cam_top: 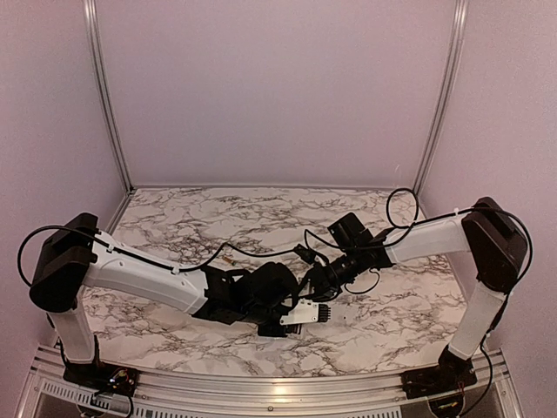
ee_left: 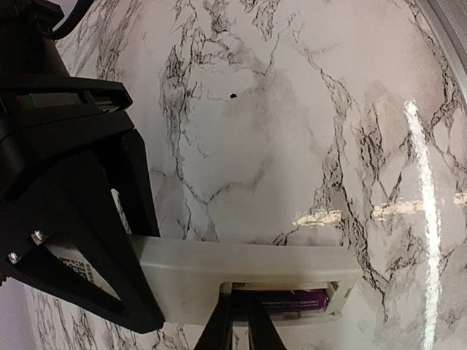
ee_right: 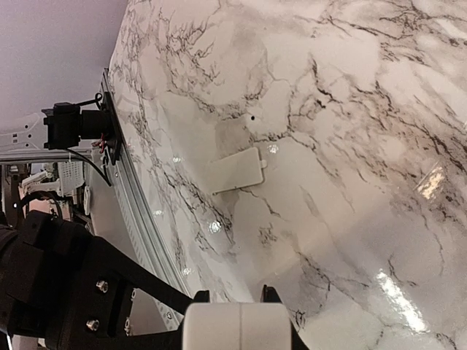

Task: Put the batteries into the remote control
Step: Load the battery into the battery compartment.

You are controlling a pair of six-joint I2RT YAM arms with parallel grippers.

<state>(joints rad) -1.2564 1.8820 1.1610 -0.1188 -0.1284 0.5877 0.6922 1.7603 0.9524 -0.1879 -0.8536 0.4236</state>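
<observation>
**Seat the battery flat, with the remote held at one end**

You have the remote (ee_left: 248,266) off the worktop (ee_right: 350,109), between the two arms near the middle. The right end effector is clamped narrow on one end of it. The left end effector is nearly closed, with its fingertips at the recess (ee_left: 277,286). A purple battery (ee_left: 292,300) lies in that recess.

The step in hand looks like bedding that battery down. Hold the right grip firm and level so the recess faces up. Press with the left arm, keep the right one's hold and push straight into the recess, not along it, or the cell may tip out against its spring. Move slowly: the remote is slim, and it is held only at one end, so it could twist. The cover (ee_right: 233,171) lies flat on the worktop, well apart from the remote, ready to fit later.

What you cannot see:
- The left fingertips cover part of the recess in the left wrist view, so a second cell cannot be confirmed.
- Polarity marks and contacts are too small to read.
- From above, the arms cover most of the remote.
</observation>
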